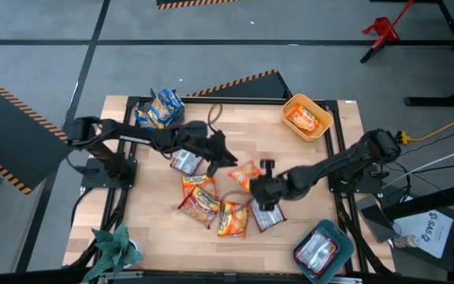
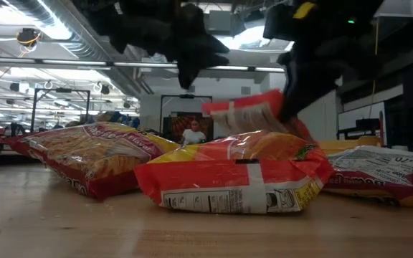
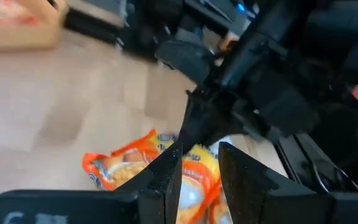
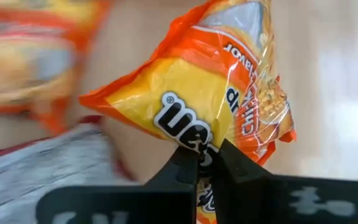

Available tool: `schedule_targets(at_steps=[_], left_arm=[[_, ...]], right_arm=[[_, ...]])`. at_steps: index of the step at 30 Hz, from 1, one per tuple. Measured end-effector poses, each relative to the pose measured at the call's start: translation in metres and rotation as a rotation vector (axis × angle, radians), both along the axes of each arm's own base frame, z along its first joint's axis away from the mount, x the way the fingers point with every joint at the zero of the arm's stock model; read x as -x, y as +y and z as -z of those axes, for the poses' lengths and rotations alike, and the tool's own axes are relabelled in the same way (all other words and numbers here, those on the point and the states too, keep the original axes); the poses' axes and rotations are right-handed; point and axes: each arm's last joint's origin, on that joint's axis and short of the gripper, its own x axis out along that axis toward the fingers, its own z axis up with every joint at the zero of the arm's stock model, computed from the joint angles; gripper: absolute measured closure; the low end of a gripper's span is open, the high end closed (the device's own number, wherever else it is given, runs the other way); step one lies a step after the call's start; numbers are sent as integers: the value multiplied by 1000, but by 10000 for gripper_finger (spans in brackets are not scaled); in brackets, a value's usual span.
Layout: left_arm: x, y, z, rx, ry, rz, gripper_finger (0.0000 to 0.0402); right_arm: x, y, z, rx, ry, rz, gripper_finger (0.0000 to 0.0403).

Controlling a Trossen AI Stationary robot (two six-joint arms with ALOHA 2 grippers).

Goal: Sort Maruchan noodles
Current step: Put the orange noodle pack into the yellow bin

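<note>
The wooden table carries 2 dark arms reaching in from opposite sides toward a loose heap of Maruchan noodles near its middle. The left arm stretches across the far half of the table, and the left gripper hangs above the bare wood beside the heap; in its wrist view the fingers stand a little apart with nothing between them, an orange packet lying below. The right arm comes in low from the other side, and the right gripper is clamped on the edge of an orange-and-yellow packet, which the low view shows lifted and tilted above the packets lying flat. At the far right corner sits a yellow bin holding 1 orange packet, at the near right corner a teal bin holding a silver-grey and red packet, and at the far left corner a cluster of blue-and-yellow packets. A silver-grey packet lies under the left arm, and another lies just beside the right gripper. A green potted plant stands at the near left corner.
</note>
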Motion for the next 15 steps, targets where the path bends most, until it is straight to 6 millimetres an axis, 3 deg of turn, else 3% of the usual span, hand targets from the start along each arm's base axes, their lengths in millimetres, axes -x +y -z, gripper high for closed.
schedule_targets(at_steps=[9, 15], left_arm=[[30, 14, -48, -52, -120, -168, 302], [42, 16, -60, -85, -123, -257, 302]], right_arm=[[20, -75, -43, -30, -86, 454, 401], [35, -128, -70, -27, -17, 712, 401]])
